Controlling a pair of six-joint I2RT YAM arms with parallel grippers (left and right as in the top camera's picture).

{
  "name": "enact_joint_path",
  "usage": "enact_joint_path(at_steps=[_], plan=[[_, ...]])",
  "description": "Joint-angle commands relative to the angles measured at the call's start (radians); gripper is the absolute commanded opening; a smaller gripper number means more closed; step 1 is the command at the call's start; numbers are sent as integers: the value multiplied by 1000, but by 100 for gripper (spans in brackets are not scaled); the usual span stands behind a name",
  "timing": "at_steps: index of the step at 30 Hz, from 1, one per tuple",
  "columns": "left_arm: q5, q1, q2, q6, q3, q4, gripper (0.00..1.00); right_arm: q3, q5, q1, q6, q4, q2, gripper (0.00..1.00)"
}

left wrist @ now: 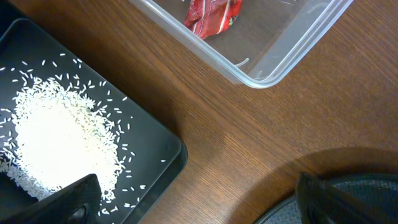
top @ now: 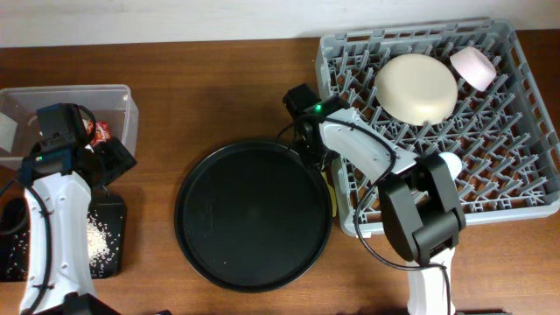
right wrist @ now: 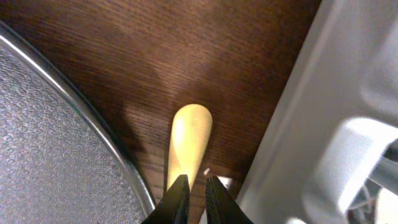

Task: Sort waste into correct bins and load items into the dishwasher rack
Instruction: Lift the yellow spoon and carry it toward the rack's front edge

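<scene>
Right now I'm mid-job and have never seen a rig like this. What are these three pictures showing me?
A left arm and a right arm work at a wooden table. The wide picture looks down from above; the other two come from a camera on each wrist. At left, a clear box holds a red wrapper and a black tray holds rice. A round tray lies in the middle. The rack at right carries a plate and a pink bowl. The left pincer is open and empty. The right pincer sits over a yellow utensil lying between round tray and rack; whether it grips it, I cannot tell.
</scene>
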Motion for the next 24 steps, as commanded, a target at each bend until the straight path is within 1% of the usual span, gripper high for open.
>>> enact_joint_path(at_steps=[1, 3, 5, 9, 12, 14, 17, 24], plan=[[3, 2, 1, -13, 8, 2, 99, -9, 14, 36, 3, -3, 11, 14], [3, 2, 1, -13, 8, 2, 99, -10, -23, 63, 3, -16, 14, 14], [3, 2, 1, -13, 8, 2, 99, -11, -11, 88, 3, -8, 18, 14], [3, 2, 1, -13, 8, 2, 99, -11, -6, 92, 3, -3, 18, 13], [3, 2, 1, -13, 8, 2, 99, -2, -3, 70, 3, 8, 18, 9], [3, 2, 1, -13, 8, 2, 99, 4, 55, 65, 2, 8, 18, 5], [3, 2, 1, -13, 8, 2, 99, 4, 126, 66, 3, 8, 18, 4], [3, 2, 1, -13, 8, 2, 99, -23, 123, 66, 3, 3, 19, 4]])
